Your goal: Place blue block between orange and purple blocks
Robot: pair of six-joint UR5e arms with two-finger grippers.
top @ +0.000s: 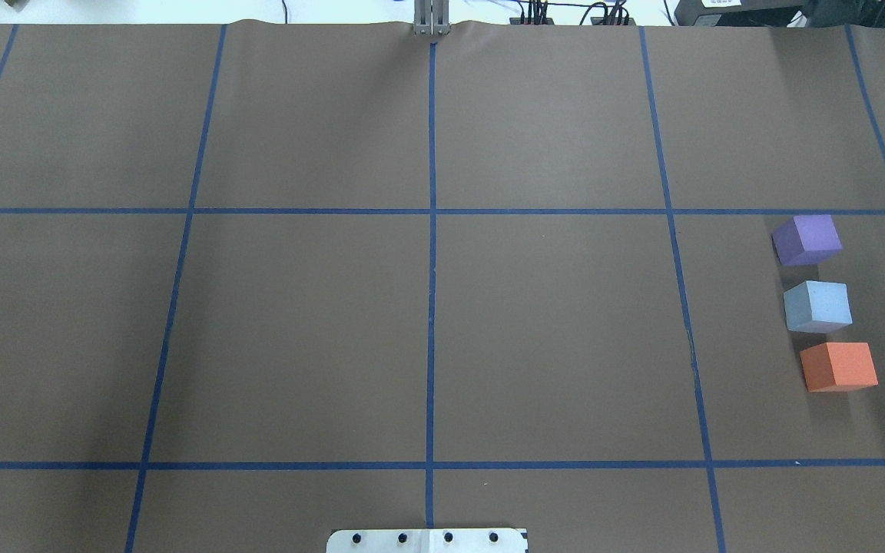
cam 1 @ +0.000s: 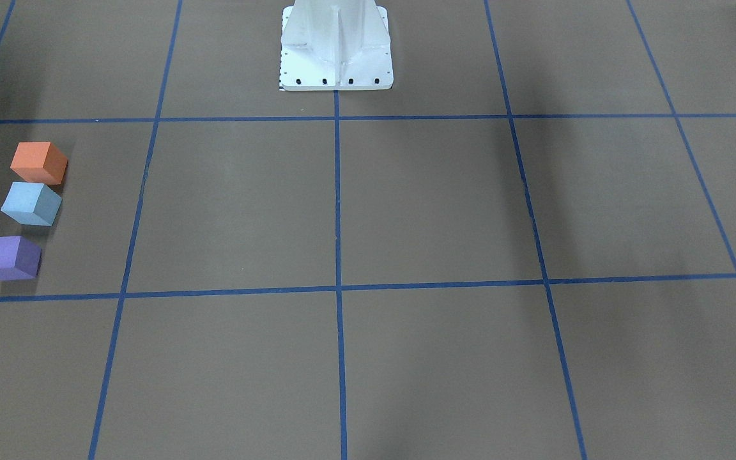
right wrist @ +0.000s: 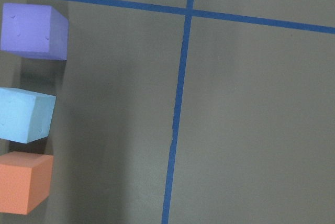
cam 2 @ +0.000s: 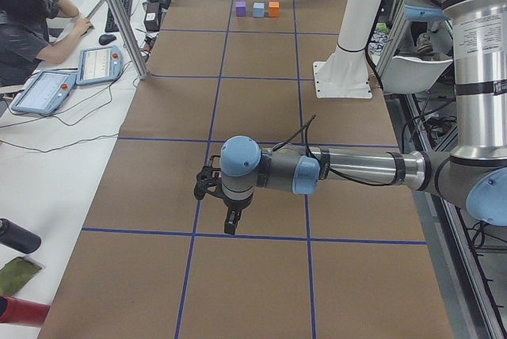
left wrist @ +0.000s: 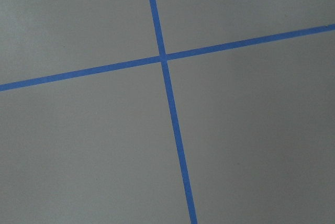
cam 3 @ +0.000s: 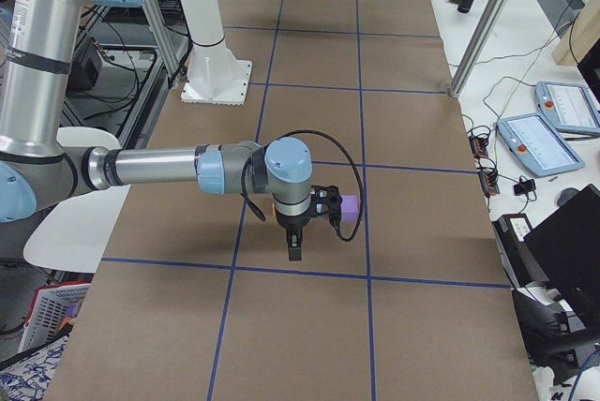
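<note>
The blue block (top: 817, 306) stands on the brown table in a row between the purple block (top: 807, 240) and the orange block (top: 838, 366), with small gaps on both sides. The right wrist view shows the same row: purple (right wrist: 34, 31), blue (right wrist: 26, 115), orange (right wrist: 23, 182). My right gripper (cam 3: 295, 249) hovers above the table beside the row and touches no block; I cannot tell if it is open or shut. My left gripper (cam 2: 230, 224) hangs over bare table far from the blocks; I cannot tell its state.
The white robot pedestal (cam 1: 336, 48) stands at the middle of the table's robot side. Blue tape lines (top: 432, 230) divide the brown surface into squares. An operator (cam 2: 28, 30) sits at a side desk with tablets (cam 2: 47, 89).
</note>
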